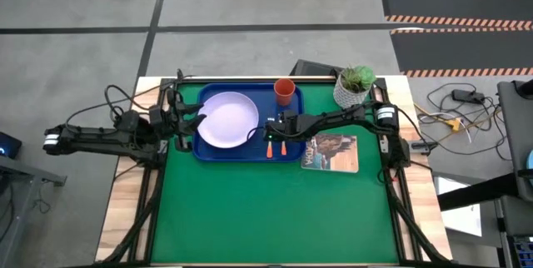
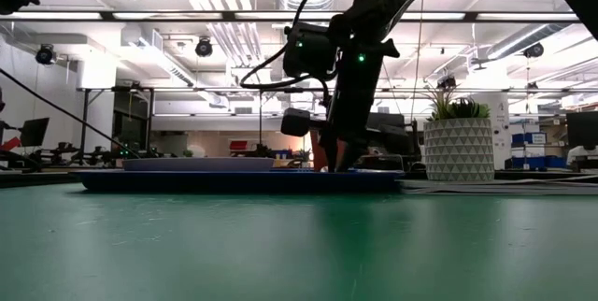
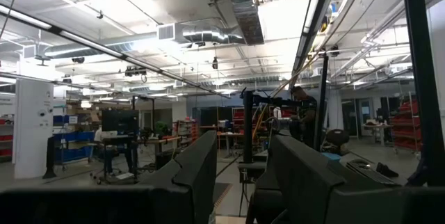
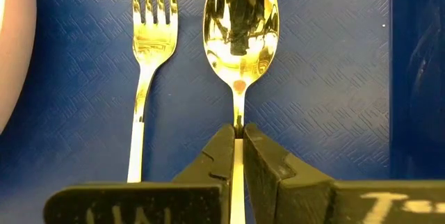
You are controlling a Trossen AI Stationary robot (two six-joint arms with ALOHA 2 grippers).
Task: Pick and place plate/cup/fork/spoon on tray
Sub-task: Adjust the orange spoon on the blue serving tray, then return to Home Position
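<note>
The blue tray (image 1: 241,156) lies at the far middle of the green mat. On it are the pale plate (image 1: 226,120), the orange-red cup (image 1: 284,91) at its far right corner, and the fork (image 4: 151,36) and spoon (image 4: 240,22), side by side at its right. My right gripper (image 4: 238,130) points down over the tray (image 2: 234,181) and is shut on the spoon. My left gripper (image 1: 198,121) waits open at the tray's left edge, beside the plate. Its wrist view shows only the room past its fingers (image 3: 195,175). My right gripper pinches the spoon's thin metal stem (image 4: 238,118) just behind the bowl, one finger on each side of it. The fingers (image 2: 338,163) come from above, pointing down. The spoon lies parallel to the fork over the tray floor. Whether it rests on the tray or is just clear, I cannot tell.
A white pot with a green plant (image 1: 354,86) stands at the far right, beside the tray. A printed booklet (image 1: 331,151) lies right of the tray. The green mat (image 1: 275,210) stretches bare toward the near edge.
</note>
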